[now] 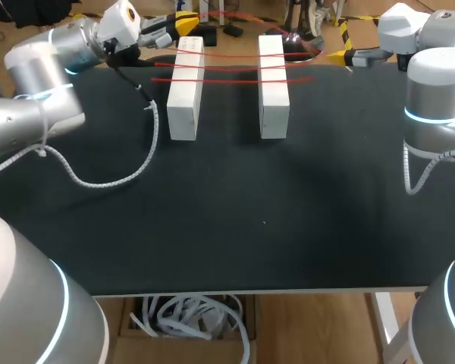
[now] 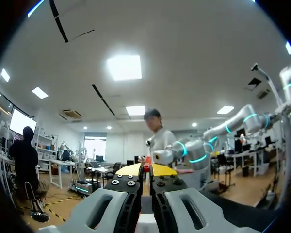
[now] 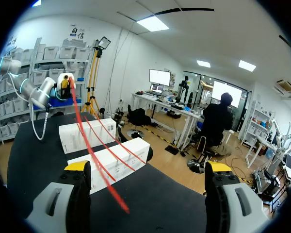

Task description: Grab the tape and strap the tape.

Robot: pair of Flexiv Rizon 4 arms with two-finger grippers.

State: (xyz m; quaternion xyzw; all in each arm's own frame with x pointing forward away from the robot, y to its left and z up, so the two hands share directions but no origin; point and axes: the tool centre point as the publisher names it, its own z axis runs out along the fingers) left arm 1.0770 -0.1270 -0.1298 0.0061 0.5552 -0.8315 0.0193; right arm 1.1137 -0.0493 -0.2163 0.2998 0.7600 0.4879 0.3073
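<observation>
Crossing both white blocks (image 1: 186, 87) runs thin red tape (image 1: 231, 67).

Black counter (image 1: 235, 227). Two white blocks near its far edge, parallel and apart: left block (image 1: 186, 87), right block (image 1: 273, 83). Red tape (image 1: 235, 67) crosses both in several strands, spanning the gap. Left tool (image 1: 183, 25) just past the left block's far end. Right tool (image 1: 339, 54) off the far edge, right of the right block. Coiled white cable (image 1: 114, 180) droops onto the counter.
</observation>
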